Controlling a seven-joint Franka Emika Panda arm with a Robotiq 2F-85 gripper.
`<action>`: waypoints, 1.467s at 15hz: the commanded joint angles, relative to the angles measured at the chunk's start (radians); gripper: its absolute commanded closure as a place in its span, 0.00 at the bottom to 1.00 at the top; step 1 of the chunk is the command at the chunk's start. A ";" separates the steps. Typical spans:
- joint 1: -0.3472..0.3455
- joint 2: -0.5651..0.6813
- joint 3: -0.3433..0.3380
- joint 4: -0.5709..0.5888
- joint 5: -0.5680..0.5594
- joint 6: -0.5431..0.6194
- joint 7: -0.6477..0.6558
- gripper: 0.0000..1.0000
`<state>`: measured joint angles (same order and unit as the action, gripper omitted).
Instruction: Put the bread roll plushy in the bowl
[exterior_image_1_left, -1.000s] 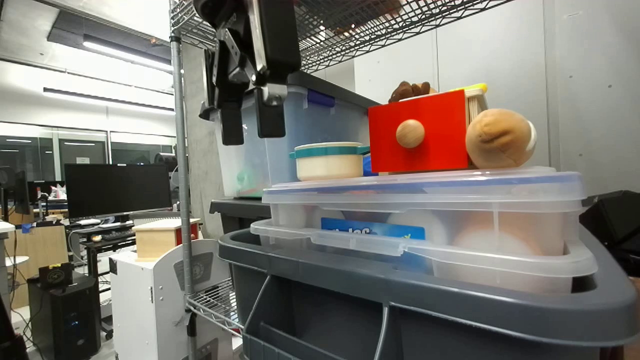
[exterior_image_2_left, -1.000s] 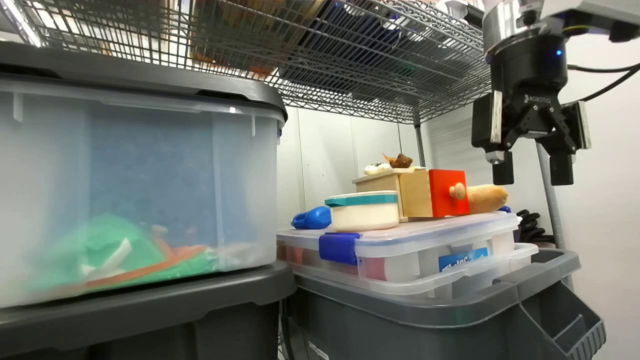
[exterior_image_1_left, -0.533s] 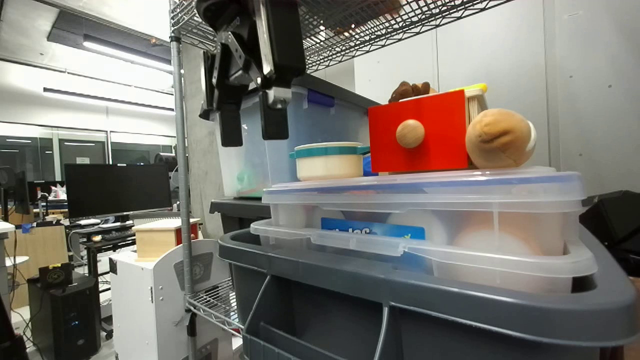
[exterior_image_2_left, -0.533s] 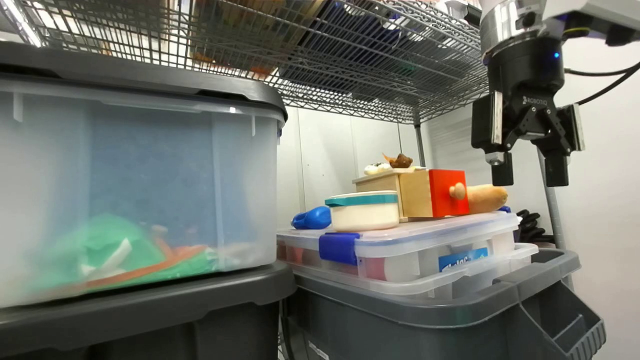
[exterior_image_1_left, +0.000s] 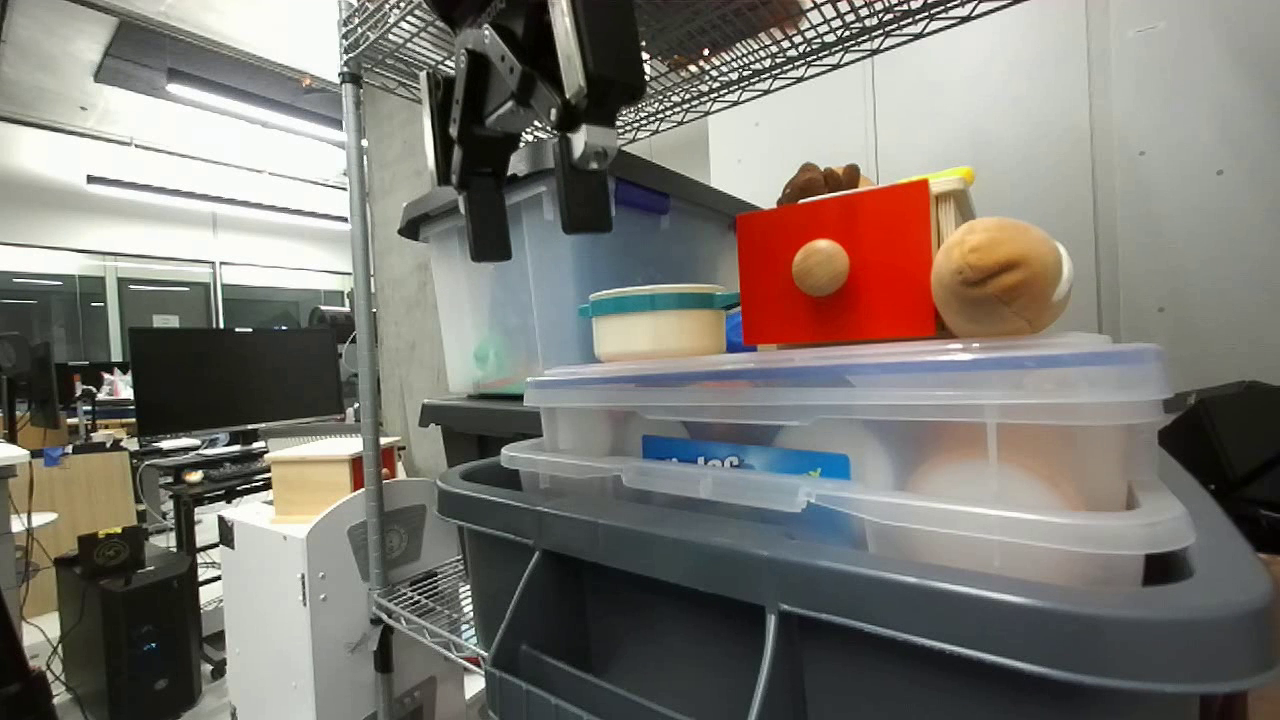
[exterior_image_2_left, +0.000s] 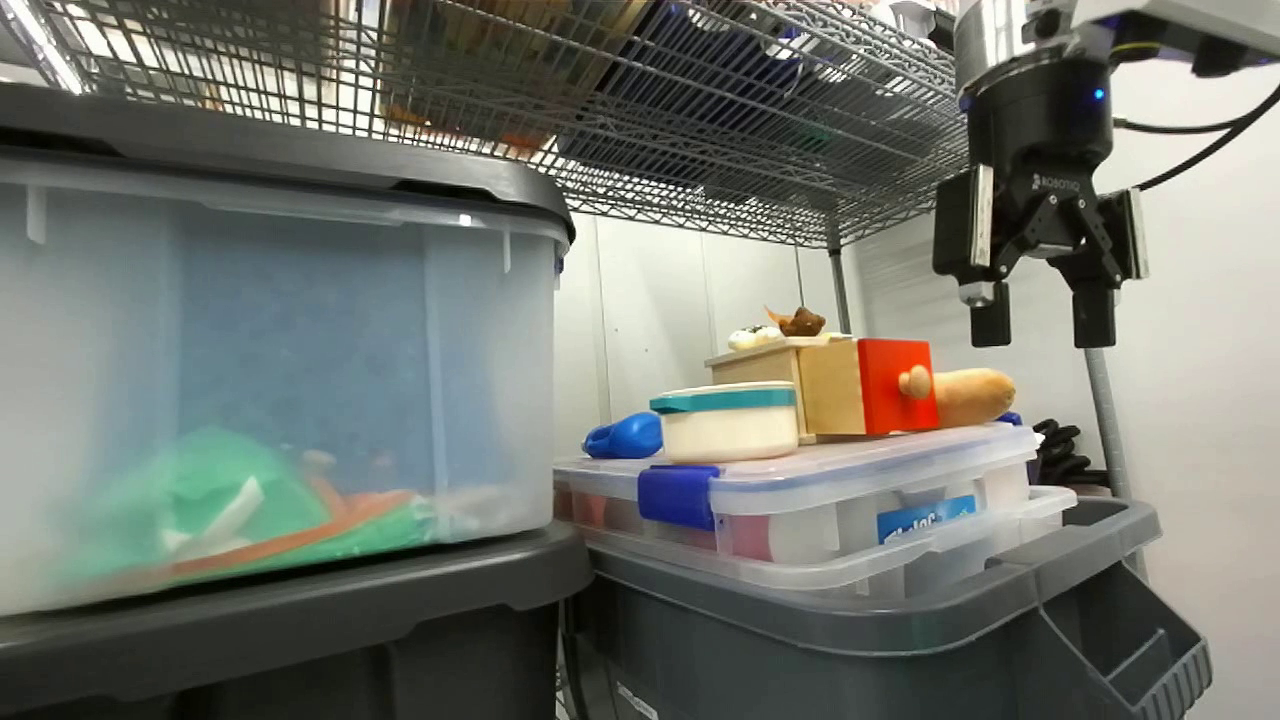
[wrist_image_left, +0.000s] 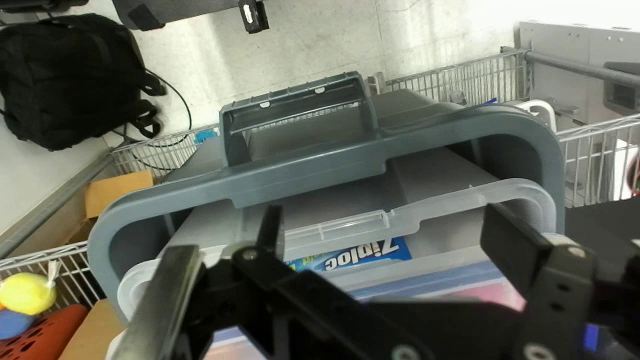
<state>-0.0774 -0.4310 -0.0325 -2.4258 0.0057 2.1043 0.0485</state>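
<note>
The bread roll plushy is a tan, rounded plush. It lies on the clear bin's lid beside the red-fronted drawer box, in both exterior views (exterior_image_1_left: 1000, 278) (exterior_image_2_left: 975, 397). The bowl is cream with a teal band and shows in both exterior views (exterior_image_1_left: 658, 330) (exterior_image_2_left: 730, 428). It stands on the same lid, on the other side of the drawer box. I cannot tell whether its top is covered. My gripper (exterior_image_1_left: 538, 222) (exterior_image_2_left: 1042, 325) is open and empty, in the air above lid height, apart from both. The wrist view shows the gripper (wrist_image_left: 390, 235) but neither the plushy nor the bowl.
The red-fronted drawer box (exterior_image_1_left: 838, 265) has small plush items (exterior_image_2_left: 800, 322) on top. The clear bin (exterior_image_2_left: 790, 500) rests in a grey tub (exterior_image_2_left: 820, 630). A wire shelf (exterior_image_2_left: 640, 110) hangs overhead. A large clear container (exterior_image_2_left: 300, 350) stands beside. A blue object (exterior_image_2_left: 625, 437) lies behind the bowl.
My gripper first dips slightly, then rises, and shifts right in one exterior picture and left in the other. It stays open. The plushy, bowl and drawer box have not moved.
</note>
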 joint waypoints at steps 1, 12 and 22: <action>-0.018 0.004 -0.016 0.024 -0.035 0.002 -0.003 0.00; -0.093 0.122 -0.123 0.105 -0.135 0.118 -0.125 0.00; -0.088 0.261 -0.179 0.225 -0.079 0.213 -0.309 0.00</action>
<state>-0.1739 -0.1926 -0.1959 -2.2432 -0.1066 2.3003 -0.1896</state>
